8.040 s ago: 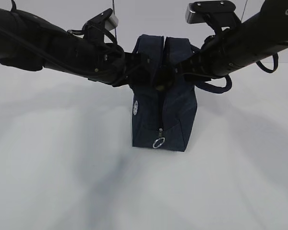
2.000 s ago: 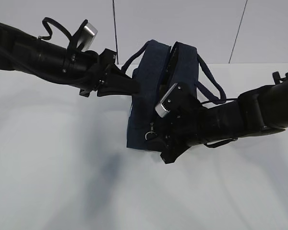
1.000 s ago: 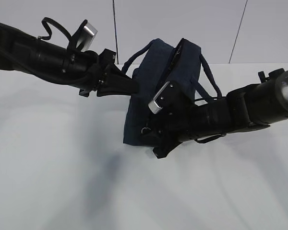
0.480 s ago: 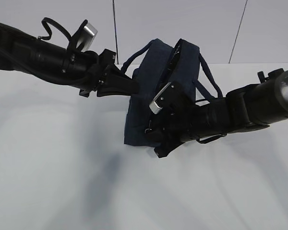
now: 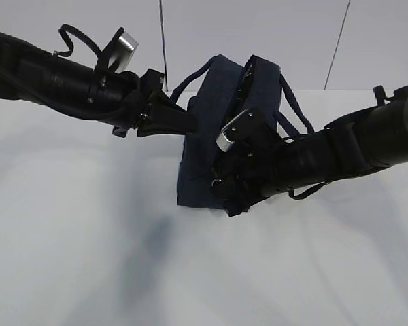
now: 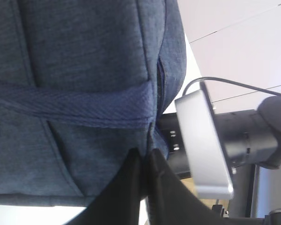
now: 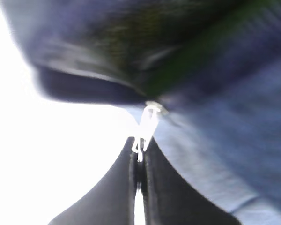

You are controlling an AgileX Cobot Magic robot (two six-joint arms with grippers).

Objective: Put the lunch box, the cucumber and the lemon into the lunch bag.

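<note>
Closing on the zipper pull, our right gripper pinched it a moment ago; our left gripper stayed clamped on the bag, ready for zipping.

White bench, matte, fills lower part of ext. view; soft grey shadows on it, darkest patch approx. centre-left, toward near edge. Behind bench's far edge: pale wall w/ two thin dark vertical seams, one left of centre, one slanting at right. Wall panels also seen top right in left wrist view.
</note>
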